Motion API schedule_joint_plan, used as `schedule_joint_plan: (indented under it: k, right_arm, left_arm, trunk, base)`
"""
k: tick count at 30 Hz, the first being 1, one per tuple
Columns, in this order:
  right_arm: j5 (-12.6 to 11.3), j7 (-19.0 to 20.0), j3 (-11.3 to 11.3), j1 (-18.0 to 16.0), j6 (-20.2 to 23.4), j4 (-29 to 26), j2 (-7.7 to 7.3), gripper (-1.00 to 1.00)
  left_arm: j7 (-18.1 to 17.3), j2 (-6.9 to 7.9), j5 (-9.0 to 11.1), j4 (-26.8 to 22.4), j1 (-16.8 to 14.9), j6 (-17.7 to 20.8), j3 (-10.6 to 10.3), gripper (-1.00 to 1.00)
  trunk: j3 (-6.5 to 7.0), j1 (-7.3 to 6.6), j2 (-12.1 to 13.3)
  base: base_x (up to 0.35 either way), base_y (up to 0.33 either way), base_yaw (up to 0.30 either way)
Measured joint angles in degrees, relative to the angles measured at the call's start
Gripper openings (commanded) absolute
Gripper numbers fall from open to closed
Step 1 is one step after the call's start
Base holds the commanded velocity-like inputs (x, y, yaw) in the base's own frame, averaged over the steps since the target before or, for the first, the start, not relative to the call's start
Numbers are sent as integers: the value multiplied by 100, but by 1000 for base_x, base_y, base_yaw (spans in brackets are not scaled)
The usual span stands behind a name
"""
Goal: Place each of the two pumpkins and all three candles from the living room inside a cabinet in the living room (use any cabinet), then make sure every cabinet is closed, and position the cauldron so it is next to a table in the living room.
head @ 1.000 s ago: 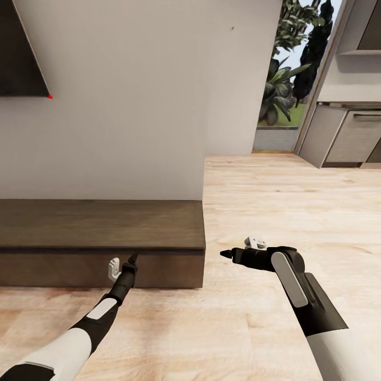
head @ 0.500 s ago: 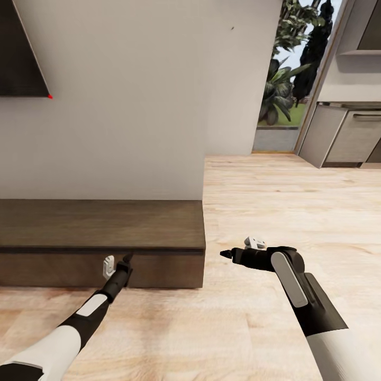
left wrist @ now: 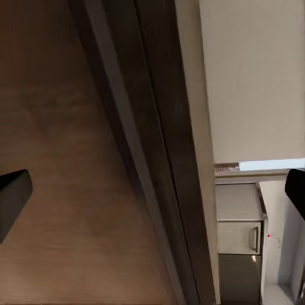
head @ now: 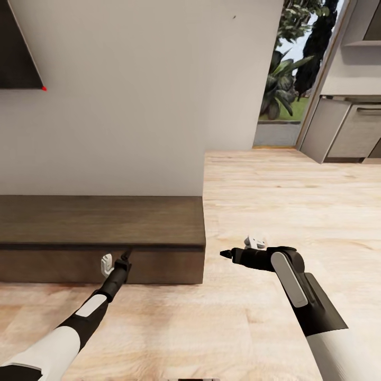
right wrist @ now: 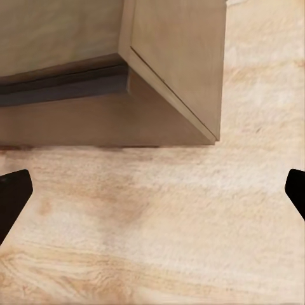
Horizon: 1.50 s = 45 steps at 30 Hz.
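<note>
The cabinet [head: 100, 227] runs lengthwise across the frame's left, front toward you. Your left gripper [head: 126, 257] touches its front, spread wide. Right gripper [head: 226, 254], also wide, hovers over floor [head: 275, 201].

cabinet [head: 100, 222]: dark-brown wood grain | floor [head: 286, 201]: pale blond planks | wall [head: 137, 95]: off-white

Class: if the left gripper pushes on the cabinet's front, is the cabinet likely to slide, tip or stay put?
The cabinet probably stays put: it is long, low and flush against the wall. Tipping seems unlikely, since it sits flat on the floor. The left gripper, at its handleless front, may slip rather than catch.
</note>
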Motion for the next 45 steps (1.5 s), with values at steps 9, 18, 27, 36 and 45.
schedule_joint_plan:
  k: [9,18,27,36,45]
  right_arm:
    - [0,1,0,0,0,1,0,100]
    - [-3,1,1,0,0,1,0,100]
    - [-2,1,9,0,-3,1,0,100]
    - [-2,1,9,0,-3,1,0,100]
    - [-2,1,9,0,-4,0,0,100]
  left_arm:
    - [-8,0,0,0,5,9,1,100]
    - [-14,225,35,23,5,59,8,100]
    - [-333,329,38,117,3,162,-2,100]
    - [-488,326,35,123,3,151,-2,100]
    - [-888,326,37,122,-3,124,2,100]
  trunk:
    - [-200,23,-12]
    - [-200,23,-13]
    - [-200,23,-13]
    - [-200,23,-13]
    - [-200,22,-13]
  base:
    - [0,0,0]
    - [0,0,0]
    - [-11,-8,0]
    - [-36,-36,0]
    - [42,-2,0]
